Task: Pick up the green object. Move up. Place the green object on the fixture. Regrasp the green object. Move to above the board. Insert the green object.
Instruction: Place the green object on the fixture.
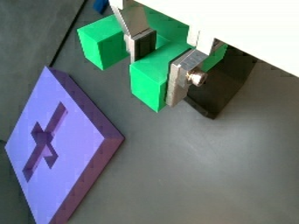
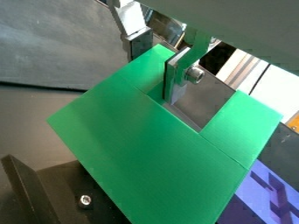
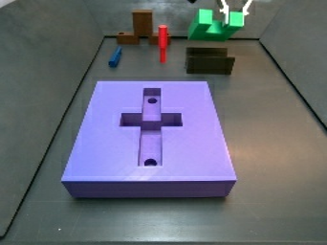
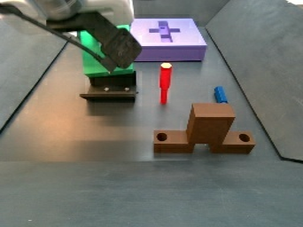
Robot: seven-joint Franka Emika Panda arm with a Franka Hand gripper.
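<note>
The bright green U-shaped object (image 1: 149, 80) is held off the floor by my gripper (image 1: 163, 61). One finger (image 1: 142, 44) sits in its notch and the other (image 1: 184, 77) presses the outer side of one prong. It also shows in a wrist view (image 2: 140, 149). In both side views the green object (image 3: 208, 25) (image 4: 88, 55) hangs close over the dark fixture (image 3: 211, 62) (image 4: 109, 90), under the gripper (image 3: 234, 13) (image 4: 112, 43). I cannot tell whether they touch. The purple board (image 3: 192, 134) (image 1: 59, 153) with its cross recess lies apart.
A thin red post (image 3: 163, 40) (image 4: 166, 82), a small blue peg (image 3: 114, 57) (image 4: 221, 93) and an orange-brown block (image 3: 140, 27) (image 4: 208, 129) stand on the dark floor beside the fixture. Grey walls enclose the floor.
</note>
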